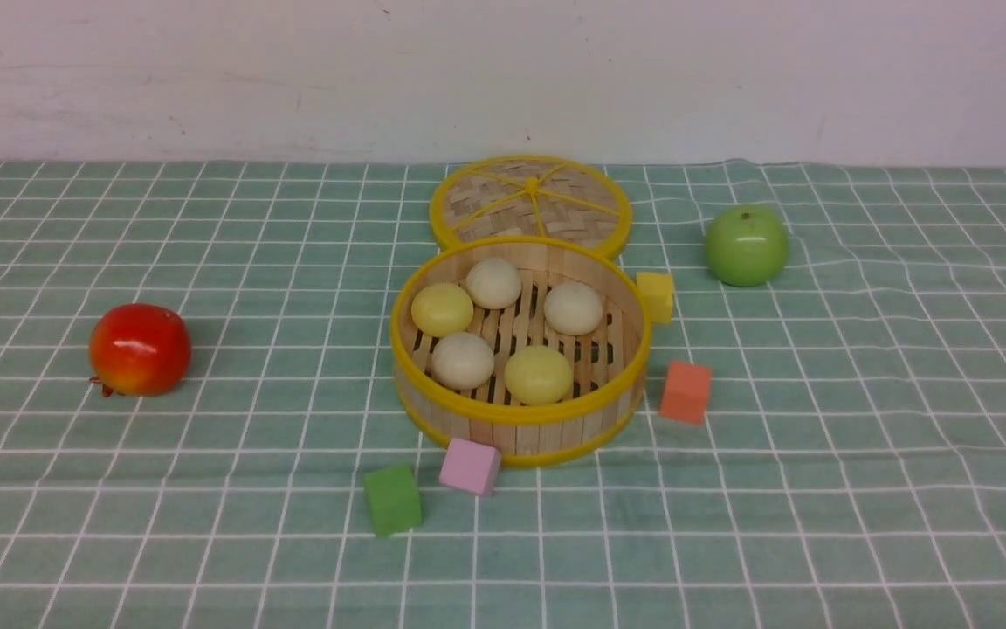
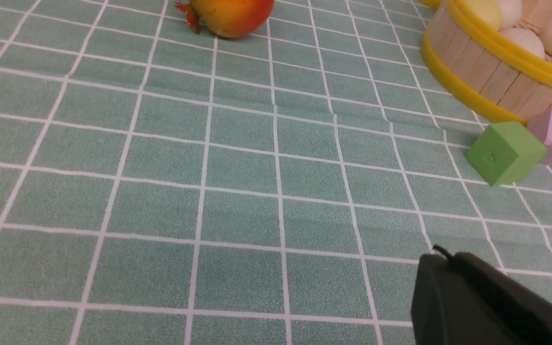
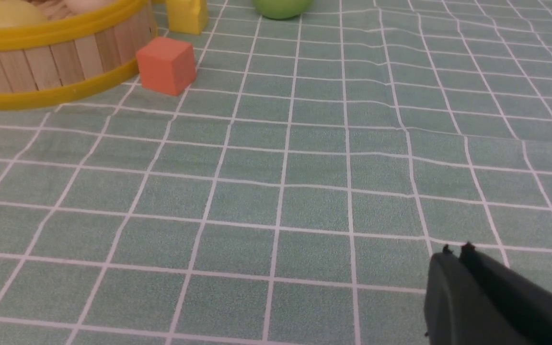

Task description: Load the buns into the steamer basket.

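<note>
Wooden slats and yellow rims frame the steamer basket (image 1: 520, 418) at the middle of the green checked tablecloth (image 1: 817, 489), all five buns (image 1: 493, 282) resting on its slatted floor. No writing or label can be read on anything in view. Neither arm appears in the front view. Each wrist view shows dark fingers pressed together over bare cloth, well short of the basket: the left gripper (image 2: 441, 261) clenched and empty near the green cube (image 2: 505, 152), the right gripper (image 3: 455, 254) likewise closed on nothing, apart from the orange cube (image 3: 166, 65).
</note>
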Controlling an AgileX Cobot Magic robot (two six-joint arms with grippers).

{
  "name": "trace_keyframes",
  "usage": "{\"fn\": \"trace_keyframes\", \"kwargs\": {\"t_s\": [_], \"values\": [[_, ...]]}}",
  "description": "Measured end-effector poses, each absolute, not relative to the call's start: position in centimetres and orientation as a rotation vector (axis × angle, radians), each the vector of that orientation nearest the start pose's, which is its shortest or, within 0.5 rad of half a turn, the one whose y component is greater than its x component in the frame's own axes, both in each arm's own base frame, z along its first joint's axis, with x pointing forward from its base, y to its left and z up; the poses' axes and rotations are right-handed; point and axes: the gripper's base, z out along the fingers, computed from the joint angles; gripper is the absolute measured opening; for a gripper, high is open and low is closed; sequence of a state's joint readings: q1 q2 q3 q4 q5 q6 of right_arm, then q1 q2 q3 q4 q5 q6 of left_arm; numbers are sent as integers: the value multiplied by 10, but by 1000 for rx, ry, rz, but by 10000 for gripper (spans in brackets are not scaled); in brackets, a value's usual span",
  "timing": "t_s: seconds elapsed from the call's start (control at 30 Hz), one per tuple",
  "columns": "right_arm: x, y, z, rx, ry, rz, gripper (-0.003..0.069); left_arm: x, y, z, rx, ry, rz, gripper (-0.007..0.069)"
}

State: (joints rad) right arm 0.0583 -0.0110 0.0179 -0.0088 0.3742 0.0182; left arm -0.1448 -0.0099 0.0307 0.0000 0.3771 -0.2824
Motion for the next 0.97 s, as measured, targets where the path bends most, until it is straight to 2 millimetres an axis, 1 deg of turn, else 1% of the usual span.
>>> {"fn": "trace_keyframes", "kwargs": {"t_s": [0.97], "values": [[52,3,174,-43,1864,44,43,52,-8,169,-130,1887,-292,-9]]}}
